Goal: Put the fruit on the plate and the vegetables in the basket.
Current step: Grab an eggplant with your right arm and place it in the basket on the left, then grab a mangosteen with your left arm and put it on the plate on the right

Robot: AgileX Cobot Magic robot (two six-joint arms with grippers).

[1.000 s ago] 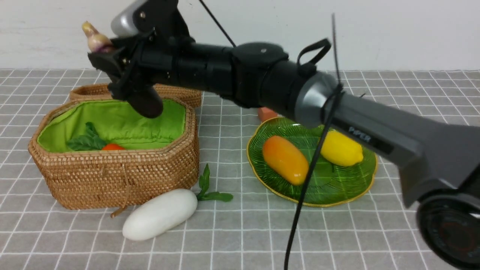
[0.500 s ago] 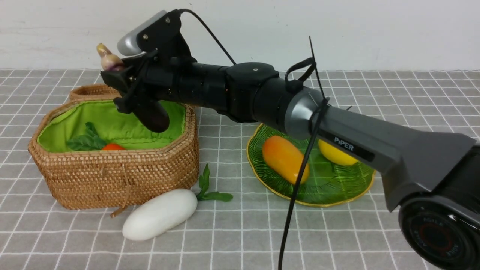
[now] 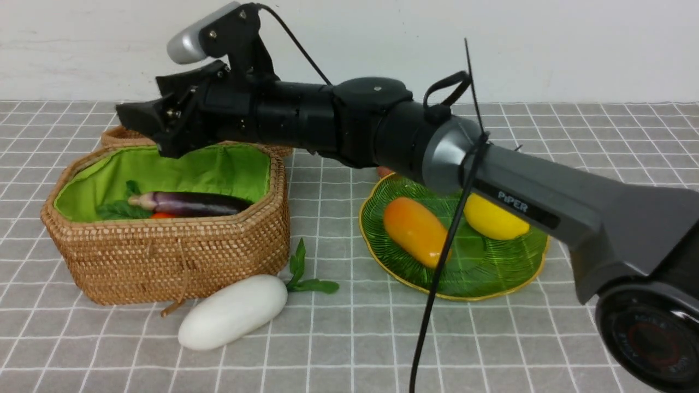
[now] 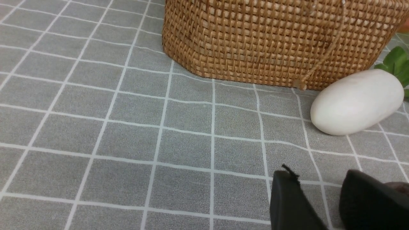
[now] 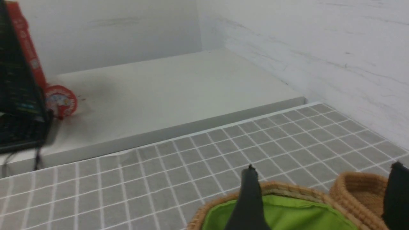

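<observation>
In the front view, the robot's right gripper [image 3: 139,95] hangs above the basket [image 3: 164,262], fingers parted, with the aubergine [image 3: 199,203] lying inside by the carrot [image 3: 163,215]. The step in hand appears to be the aubergine's release; the arm would next need to lift clear. The mango-like fruit [image 3: 416,232] and lemon [image 3: 496,217] sit on the green plate [image 3: 373,248], while the white vegetable [image 3: 234,312] awaits its turn outside the basket.

In the left wrist view, the left gripper [image 4: 319,175] stands with its fingers apart near a mostly hidden purple-brown object [image 4: 397,186], possibly the last fruit for the plate.

In the right wrist view, wide-spread fingers frame green lining [image 5: 297,212], gripping nothing.
</observation>
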